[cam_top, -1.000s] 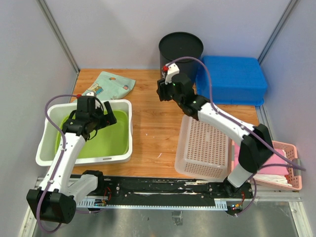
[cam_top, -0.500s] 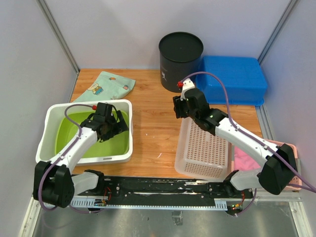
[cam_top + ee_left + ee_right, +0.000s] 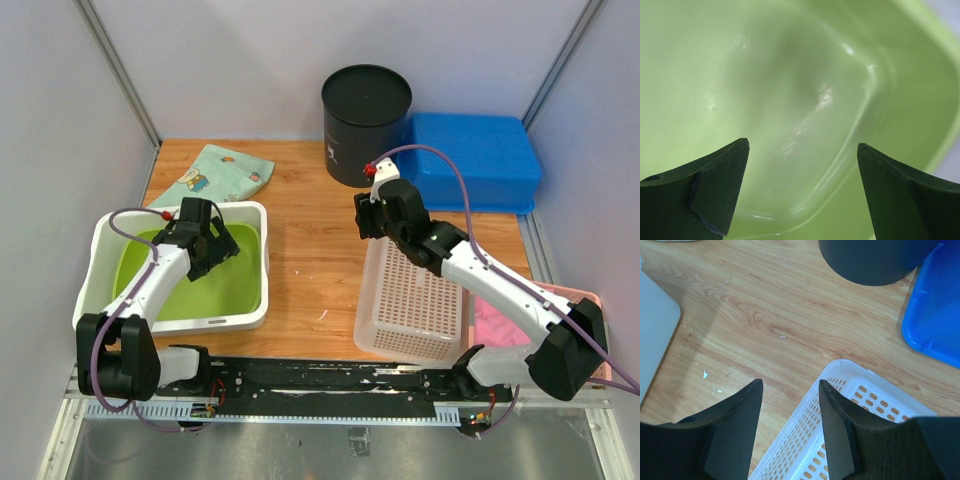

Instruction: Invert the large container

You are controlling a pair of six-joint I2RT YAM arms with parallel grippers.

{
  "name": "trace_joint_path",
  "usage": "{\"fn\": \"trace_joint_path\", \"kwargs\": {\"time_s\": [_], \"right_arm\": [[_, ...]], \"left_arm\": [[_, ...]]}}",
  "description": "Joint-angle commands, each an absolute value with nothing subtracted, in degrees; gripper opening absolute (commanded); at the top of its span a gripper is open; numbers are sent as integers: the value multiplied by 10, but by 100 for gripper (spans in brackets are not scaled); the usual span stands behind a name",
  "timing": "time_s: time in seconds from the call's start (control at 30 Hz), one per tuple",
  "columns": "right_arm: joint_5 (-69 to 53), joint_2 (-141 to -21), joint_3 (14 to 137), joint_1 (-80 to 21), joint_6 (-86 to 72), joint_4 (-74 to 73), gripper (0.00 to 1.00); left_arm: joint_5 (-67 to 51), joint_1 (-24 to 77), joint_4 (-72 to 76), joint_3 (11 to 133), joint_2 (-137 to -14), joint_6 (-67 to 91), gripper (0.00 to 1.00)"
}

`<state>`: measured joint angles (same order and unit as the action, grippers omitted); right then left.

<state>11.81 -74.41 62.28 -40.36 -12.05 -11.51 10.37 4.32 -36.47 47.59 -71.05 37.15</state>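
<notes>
A large white tub with a green inside stands upright at the left of the table. My left gripper is open and empty, lowered inside the tub near its far right part. In the left wrist view it has only the green inner wall between the jaws. My right gripper is open and empty. It hovers over the wood by the far left corner of a white perforated basket.
A black round bucket stands at the back, with a blue bin to its right. The white perforated basket lies at the near right, beside a pink basket. A patterned cloth lies behind the tub.
My right gripper has come back from the black bucket to the white basket's far corner. My left gripper swung right inside the tub, then back left a little.
</notes>
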Motion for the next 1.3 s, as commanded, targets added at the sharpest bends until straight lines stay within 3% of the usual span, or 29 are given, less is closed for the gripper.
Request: {"fn": "trace_joint_path", "kwargs": {"time_s": [0.0,0.23,0.57,0.8,0.97,1.1,1.27], "right_arm": [[131,-733,621,-399,-120,-120,51],[115,-751,628,-399,-125,-118,50],[118,-741,623,-399,-119,-128,50],[106,-742,618,-399,-130,-127,50],[103,-743,616,-399,-131,-123,50],[104,-744,617,-398,-130,-123,50],[107,-751,621,-399,-128,-123,50]], "left_arm": [[84,48,-348,521,-690,357,93],[66,82,-294,538,-718,444,94],[141,125,-236,541,-799,513,91],[137,126,-226,545,-874,512,81],[136,128,-252,563,-880,512,58],[136,131,-263,585,-835,497,30],[122,132,-294,618,-778,491,14]]}}
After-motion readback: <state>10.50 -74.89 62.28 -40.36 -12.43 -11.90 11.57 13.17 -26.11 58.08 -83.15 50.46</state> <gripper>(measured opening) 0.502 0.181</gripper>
